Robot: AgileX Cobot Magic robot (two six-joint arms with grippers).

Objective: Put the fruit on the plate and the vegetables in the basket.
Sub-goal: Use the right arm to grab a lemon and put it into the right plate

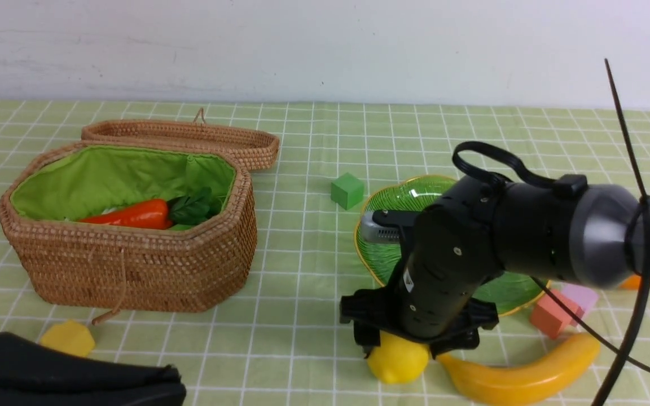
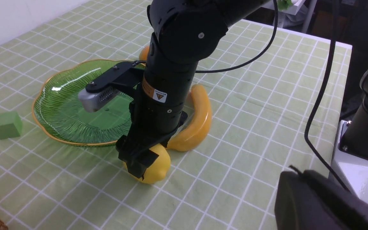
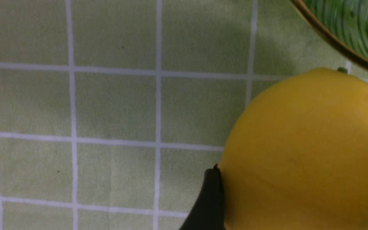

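Black fingers (image 3: 209, 198) of the right gripper (image 1: 409, 343) straddle the lemon (image 1: 395, 361). One is at its side and the other is barely visible, but the grip is still open around the fruit, which rests on the checked tablecloth (image 1: 302, 282). Just beside it lies the banana (image 1: 522, 375), and the green plate (image 1: 415, 194) sits just behind. Well apart, the wicker basket (image 1: 133, 270) holds the carrot (image 1: 133, 214). The left gripper (image 1: 77, 372) shows low and dark, and I cannot tell its spread.
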